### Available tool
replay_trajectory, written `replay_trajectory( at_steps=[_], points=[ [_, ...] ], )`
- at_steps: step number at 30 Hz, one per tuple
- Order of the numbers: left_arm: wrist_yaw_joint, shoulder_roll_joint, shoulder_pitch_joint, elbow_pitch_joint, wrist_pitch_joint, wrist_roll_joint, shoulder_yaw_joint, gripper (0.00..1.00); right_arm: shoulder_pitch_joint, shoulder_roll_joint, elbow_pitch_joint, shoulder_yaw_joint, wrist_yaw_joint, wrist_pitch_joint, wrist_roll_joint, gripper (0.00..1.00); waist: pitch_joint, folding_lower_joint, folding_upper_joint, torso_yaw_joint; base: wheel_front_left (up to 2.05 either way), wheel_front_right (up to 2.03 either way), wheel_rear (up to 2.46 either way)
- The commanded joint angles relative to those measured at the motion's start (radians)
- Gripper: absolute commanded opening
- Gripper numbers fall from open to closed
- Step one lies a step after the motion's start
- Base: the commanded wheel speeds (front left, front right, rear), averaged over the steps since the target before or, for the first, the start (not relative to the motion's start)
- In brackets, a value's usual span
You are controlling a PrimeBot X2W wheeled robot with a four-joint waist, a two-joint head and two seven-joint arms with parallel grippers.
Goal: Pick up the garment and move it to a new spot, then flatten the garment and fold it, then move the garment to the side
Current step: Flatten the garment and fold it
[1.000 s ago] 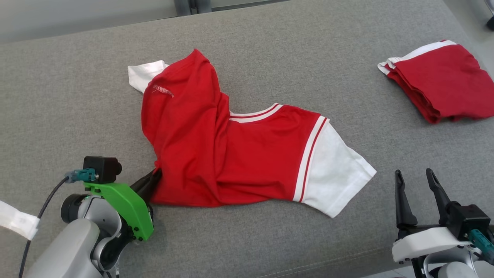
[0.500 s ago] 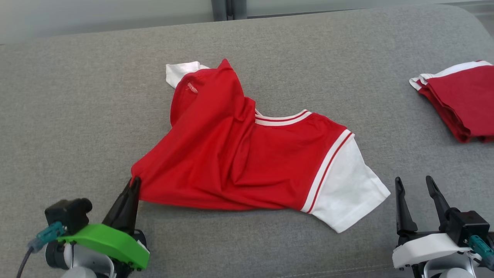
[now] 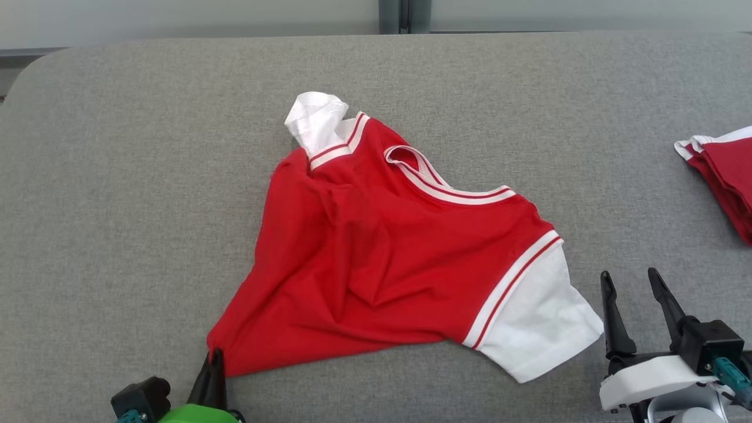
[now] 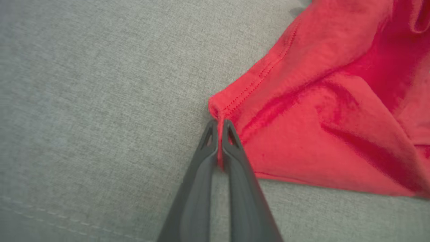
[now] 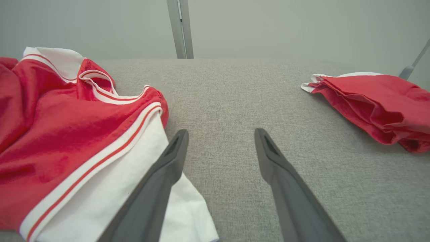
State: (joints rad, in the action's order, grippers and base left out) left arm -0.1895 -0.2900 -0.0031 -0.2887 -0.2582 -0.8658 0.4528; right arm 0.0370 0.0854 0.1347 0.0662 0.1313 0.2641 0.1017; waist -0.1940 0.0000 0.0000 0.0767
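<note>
Supporting surface: a wide grey woven-fabric cushion top (image 3: 117, 176) spans the head view. Its far left corner is rounded, and a stitched seam runs along its near edge in the left wrist view.
Backdrop: a pale grey wall panel (image 3: 176, 17) stands behind the cushion, split by a dark upright post (image 3: 405, 14).
Task garment: the red short-sleeved jersey shirt with white sleeves and striped trim (image 3: 376, 264) lies crumpled and unfolded in the middle of the cushion, its body creased in soft ridges.
Sleeves: the white sleeve on the robot's right (image 3: 540, 329) lies spread flat toward the near right. The other white sleeve (image 3: 314, 120) is bunched up at the far end.
Neckline: the red-and-white striped collar band (image 3: 446, 188) gapes open on the far side of the shirt.
Second garment: a folded red cloth with white edging (image 3: 725, 176) sits at the right edge of the cushion, well apart from the shirt.
Right arm: the right gripper (image 3: 629, 276), white-bodied with long dark fingers, stands at the near right with its jaws wide apart and nothing between them. It is just beside the flat sleeve, and whether one finger touches the cloth is hard to tell.
Left arm: the left gripper (image 4: 219, 126), green-bodied, has its fingers pressed together on the shirt's near-left hem corner, with a thin fold of red cloth pinched between the tips.
Hem corner: it is drawn to a point at the fingertips, with wrinkles fanning away from it.
</note>
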Motion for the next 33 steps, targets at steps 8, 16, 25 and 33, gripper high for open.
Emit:
replay_trajectory(
  at_steps=[8, 16, 25, 33],
  points=[
    [0.075, 0.063, -0.015, -0.113, -0.005, 0.011, -0.037, 1.00, 0.010, 0.006, 0.005, -0.006, -0.001, 0.000, 0.000, 1.00, 0.004, 0.0000, 0.0000, -0.020, 0.00, 0.00, 0.00],
    [0.059, 0.009, -0.026, -0.023, -0.005, 0.019, -0.122, 1.00, 0.015, -0.004, 0.000, -0.005, -0.001, 0.000, 0.004, 1.00, -0.006, 0.0000, 0.0000, -0.045, 0.00, 0.00, 0.00],
    [0.043, -0.059, -0.051, 0.073, 0.085, 0.023, -0.113, 1.00, -0.009, -0.014, 0.006, -0.011, -0.001, 0.000, 0.006, 1.00, -0.018, 0.0000, 0.0000, -0.078, 0.00, 0.00, 0.00],
    [0.040, -0.067, -0.029, 0.148, 0.016, 0.098, -0.123, 1.00, 0.011, -0.022, -0.021, 0.000, -0.001, 0.000, -0.002, 1.00, 0.024, 0.0000, 0.0000, -0.109, 0.00, 0.00, 0.00]
  ],
)
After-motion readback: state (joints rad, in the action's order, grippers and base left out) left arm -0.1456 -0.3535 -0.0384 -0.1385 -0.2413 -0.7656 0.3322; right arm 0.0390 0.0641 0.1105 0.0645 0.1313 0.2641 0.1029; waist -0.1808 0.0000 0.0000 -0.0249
